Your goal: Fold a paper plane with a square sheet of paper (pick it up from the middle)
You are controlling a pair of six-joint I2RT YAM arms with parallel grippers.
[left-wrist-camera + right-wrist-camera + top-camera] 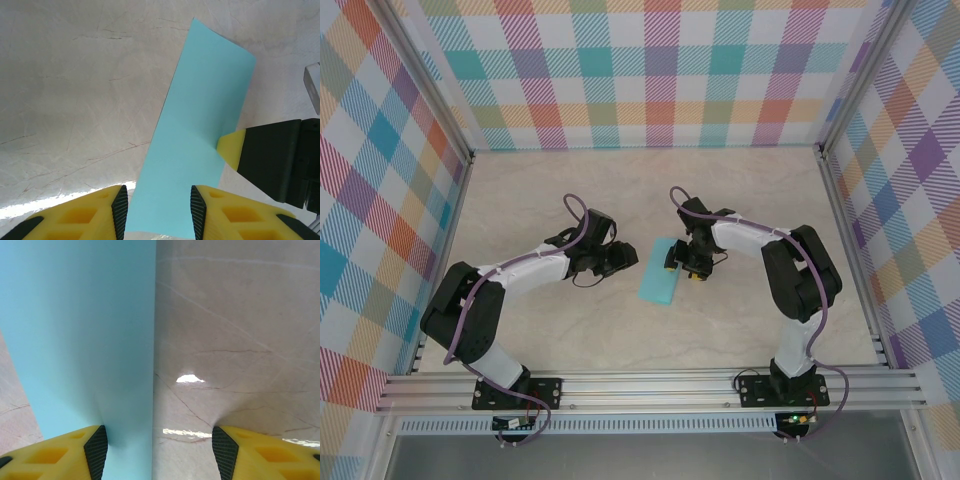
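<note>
A beige marbled table (620, 190) inside checked walls (650, 70), with the turquoise sheet of paper (656, 275) lying between the two grippers.

The sheet is now a long rectangle and lies flat on the table. In the left wrist view the left gripper (159, 210) hovers above the table with nothing in its gap. These fingers (119, 210) stand apart, both in the air, short of the paper. Beyond them, one yellow fingertip of the right gripper (682, 268) meets the paper's right edge. In the right wrist view the right gripper (159, 447) is spread wide. One finger (95, 450) rests on the paper (85, 340), the other stands on bare table. The paper's long edge runs between them.
</note>
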